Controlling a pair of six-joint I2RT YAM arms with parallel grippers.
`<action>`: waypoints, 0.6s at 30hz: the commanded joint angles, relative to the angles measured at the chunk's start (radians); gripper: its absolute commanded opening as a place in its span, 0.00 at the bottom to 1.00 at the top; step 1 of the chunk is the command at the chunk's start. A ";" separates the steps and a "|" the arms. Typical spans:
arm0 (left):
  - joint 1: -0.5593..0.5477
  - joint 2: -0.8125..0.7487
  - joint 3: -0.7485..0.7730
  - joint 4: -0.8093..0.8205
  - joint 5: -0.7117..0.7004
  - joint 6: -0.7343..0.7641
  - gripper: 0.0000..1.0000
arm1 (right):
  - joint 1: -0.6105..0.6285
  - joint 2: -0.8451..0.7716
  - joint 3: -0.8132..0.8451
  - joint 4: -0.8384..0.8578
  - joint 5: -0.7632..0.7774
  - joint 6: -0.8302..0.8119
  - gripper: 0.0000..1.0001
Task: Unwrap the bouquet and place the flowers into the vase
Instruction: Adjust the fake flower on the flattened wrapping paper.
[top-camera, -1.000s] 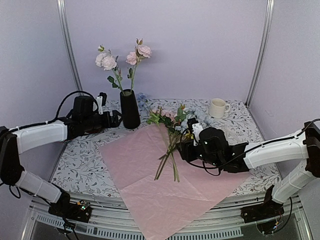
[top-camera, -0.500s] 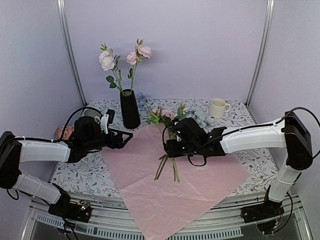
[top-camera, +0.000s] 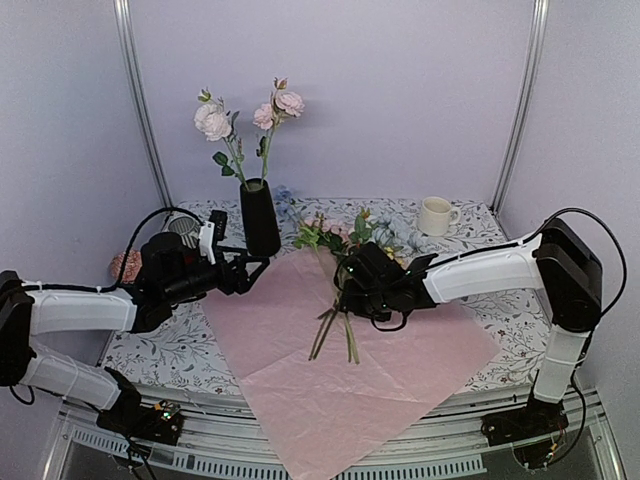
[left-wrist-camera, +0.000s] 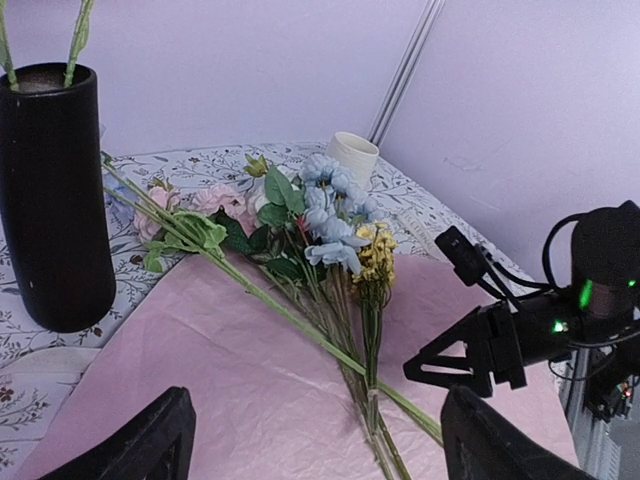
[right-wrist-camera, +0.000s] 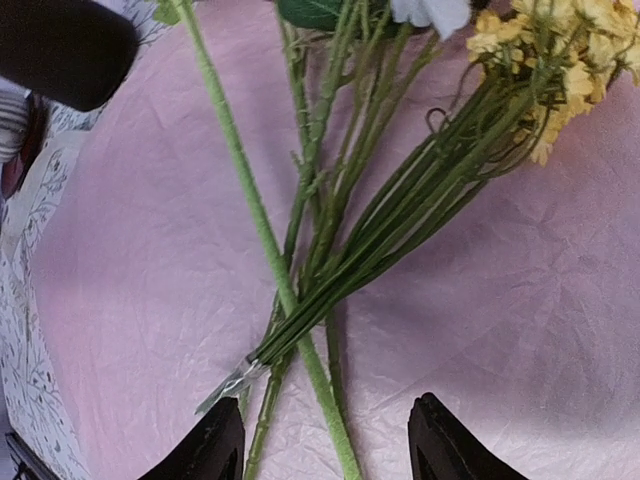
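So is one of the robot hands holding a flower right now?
No, nothing is held. The left gripper is open with nothing between its fingers. The right gripper is open too, over the flower stems, not pinching them.

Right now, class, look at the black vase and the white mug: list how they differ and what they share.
The vase is black, the mug white. The vase is tall and slim without a handle; the mug is short with a handle. Roses stand in the vase; nothing sticks out of the mug. Both stand upright at the back of the table.
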 joint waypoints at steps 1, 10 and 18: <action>-0.015 -0.028 -0.012 0.026 -0.003 0.009 0.87 | -0.037 0.044 0.027 -0.010 0.020 0.134 0.56; -0.017 -0.038 -0.021 0.029 -0.012 0.015 0.87 | -0.092 0.097 0.027 0.073 -0.024 0.203 0.53; -0.027 -0.030 -0.017 0.027 -0.019 0.026 0.86 | -0.102 0.092 0.027 0.136 -0.022 0.221 0.49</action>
